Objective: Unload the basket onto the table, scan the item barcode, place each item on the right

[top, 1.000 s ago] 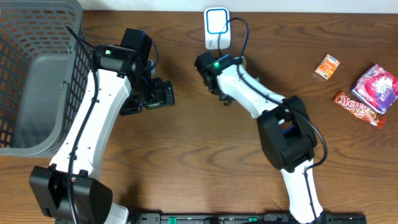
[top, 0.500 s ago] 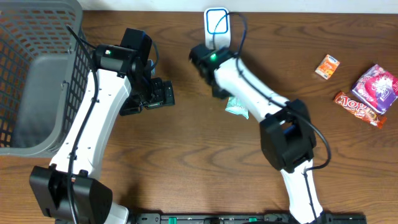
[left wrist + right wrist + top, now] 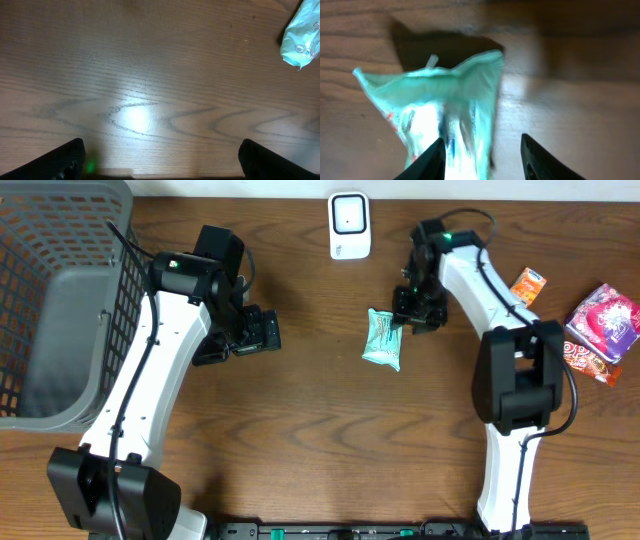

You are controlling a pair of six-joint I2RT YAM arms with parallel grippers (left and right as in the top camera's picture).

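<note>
A teal snack packet (image 3: 383,340) lies on the wooden table below and right of the white barcode scanner (image 3: 348,225). My right gripper (image 3: 410,315) hovers at the packet's upper right edge. In the right wrist view the blurred packet (image 3: 445,115) sits between the fingers of the right gripper (image 3: 482,160), against the left finger with a gap on the right, and the jaws are open. My left gripper (image 3: 250,335) stands wide open over bare wood, apart from the packet (image 3: 301,37), with nothing between the fingers of the left gripper (image 3: 160,165).
A grey mesh basket (image 3: 60,310) fills the left side of the table. At the right edge lie a small orange packet (image 3: 527,285), a pink bag (image 3: 605,320) and a red bar (image 3: 580,355).
The right arm has swung from the scanner over to the right side, and its gripper now reaches back at the teal packet. The packet came into view on the table. The left arm stayed still.
</note>
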